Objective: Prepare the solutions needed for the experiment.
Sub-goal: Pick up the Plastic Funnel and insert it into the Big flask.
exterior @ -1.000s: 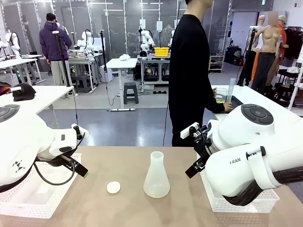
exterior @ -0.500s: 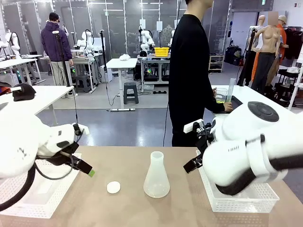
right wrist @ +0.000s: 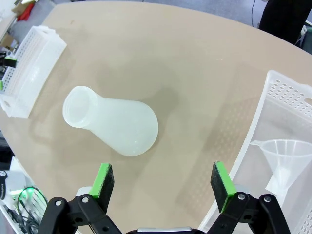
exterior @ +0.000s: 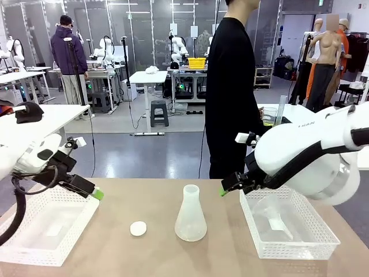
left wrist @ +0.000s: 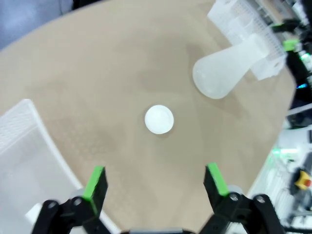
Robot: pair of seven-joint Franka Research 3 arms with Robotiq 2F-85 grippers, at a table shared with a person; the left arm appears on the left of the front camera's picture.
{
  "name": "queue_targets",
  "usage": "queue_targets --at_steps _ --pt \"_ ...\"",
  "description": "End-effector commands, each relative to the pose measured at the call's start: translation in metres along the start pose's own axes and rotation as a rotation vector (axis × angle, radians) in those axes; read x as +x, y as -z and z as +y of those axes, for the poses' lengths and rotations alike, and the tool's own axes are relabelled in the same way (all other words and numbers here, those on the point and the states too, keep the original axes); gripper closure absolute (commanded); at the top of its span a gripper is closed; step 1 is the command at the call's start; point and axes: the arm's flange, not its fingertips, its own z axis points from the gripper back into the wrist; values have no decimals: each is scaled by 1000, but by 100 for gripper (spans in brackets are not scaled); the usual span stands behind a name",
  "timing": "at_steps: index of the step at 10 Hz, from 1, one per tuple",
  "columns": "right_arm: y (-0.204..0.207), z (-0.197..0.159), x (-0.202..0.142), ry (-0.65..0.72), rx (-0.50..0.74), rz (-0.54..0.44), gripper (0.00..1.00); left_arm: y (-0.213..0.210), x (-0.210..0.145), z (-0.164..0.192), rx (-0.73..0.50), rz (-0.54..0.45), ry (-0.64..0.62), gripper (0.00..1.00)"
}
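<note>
A frosted white conical flask (exterior: 190, 216) (left wrist: 224, 68) (right wrist: 114, 124) stands upright at the table's middle, and no liquid shows in it. A small white round cap (exterior: 138, 228) (left wrist: 159, 119) lies to its left. My left gripper (exterior: 95, 193) (left wrist: 155, 178) hovers open above the table, left of the cap. Up and to the right of the flask, my right gripper (exterior: 222, 190) (right wrist: 163, 178) hangs open. The person stands behind at a side table beside a tall cylinder (exterior: 281, 108) and a small yellow-green patch (exterior: 267, 119); whether that patch is the solutions, I cannot tell.
A white mesh basket (exterior: 23, 254) (left wrist: 24, 146) sits at the table's left. Another basket (exterior: 288, 248) (right wrist: 278, 97) at the right holds a clear funnel (exterior: 277, 222) (right wrist: 287, 156). Bare tabletop surrounds the flask and cap.
Both arms have risen. The right arm lifted off the right basket, uncovering the funnel. Flask and cap stayed put.
</note>
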Motion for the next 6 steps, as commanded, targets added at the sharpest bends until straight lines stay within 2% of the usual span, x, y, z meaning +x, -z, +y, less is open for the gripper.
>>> queue_targets --at_steps 1,2,3,4,5,6 --pt "7 5 -7 -39 -65 11 0 9 -1 -19 30 6 18 0" --pt "7 5 -7 -39 -65 11 0 0 0 0 0 0 0 0" --pt "7 2 -2 -19 -17 10 0 10 12 16 -75 -9 5 0" --pt "14 -14 12 28 104 -60 0 16 22 36 -152 -43 -9 0" --pt "16 -26 15 68 137 -99 0 22 26 52 -192 -79 -22 0" --pt "16 -33 17 126 280 -155 0 22 28 63 -270 -122 -25 0"
